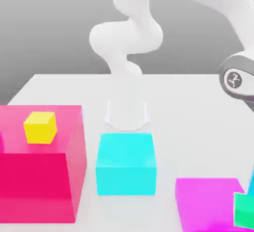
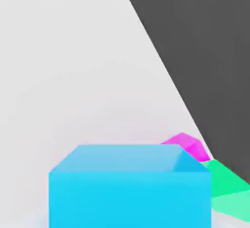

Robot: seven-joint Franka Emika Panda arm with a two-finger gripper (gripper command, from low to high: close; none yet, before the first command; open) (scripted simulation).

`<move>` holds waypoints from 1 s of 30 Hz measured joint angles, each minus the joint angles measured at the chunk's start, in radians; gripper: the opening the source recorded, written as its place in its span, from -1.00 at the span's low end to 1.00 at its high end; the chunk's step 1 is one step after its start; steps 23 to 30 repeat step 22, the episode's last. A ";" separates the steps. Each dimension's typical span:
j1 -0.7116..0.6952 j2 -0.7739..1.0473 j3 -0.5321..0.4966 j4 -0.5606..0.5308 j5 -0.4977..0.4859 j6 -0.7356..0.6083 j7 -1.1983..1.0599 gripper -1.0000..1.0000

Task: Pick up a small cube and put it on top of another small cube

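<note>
Cyan cube (image 2: 130,187) sits close under my clenched jaws, seemingly gripped for lifting, though I can't see the contact; green cube (image 1: 244,210) lies off to one side.

I see open white table (image 1: 198,107) between the cyan block (image 1: 126,164) and the magenta block (image 1: 208,203), wide enough to pass through. Behind the cyan block the arm's base (image 1: 127,114) stands close, narrowing that lane. On the exterior view's left, the big pink block (image 1: 42,176) rises as a tall wall with a yellow cube (image 1: 40,126) on top; only a slim gap separates it from the cyan block. A green cube (image 1: 244,210) sits against the magenta block.
</note>
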 joint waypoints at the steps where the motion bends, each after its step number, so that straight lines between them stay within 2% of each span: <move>1: -0.020 -0.031 -0.025 -0.004 0.008 -0.026 0.030 -1.00; 3: -0.066 -0.092 -0.074 -0.015 0.022 -0.075 0.092 -1.00; 9: -0.318 -0.293 -0.195 -0.051 0.058 -0.240 0.338 -1.00; 14: -0.446 -0.459 -0.279 -0.087 0.097 -0.369 0.544 -1.00; 18: -0.507 -0.465 -0.325 -0.182 0.112 -0.283 0.635 -1.00; 19: -0.510 -0.459 -0.327 -0.197 0.113 -0.261 0.638 1.00; 30: -0.510 -0.459 -0.327 -0.197 0.113 -0.261 0.638 1.00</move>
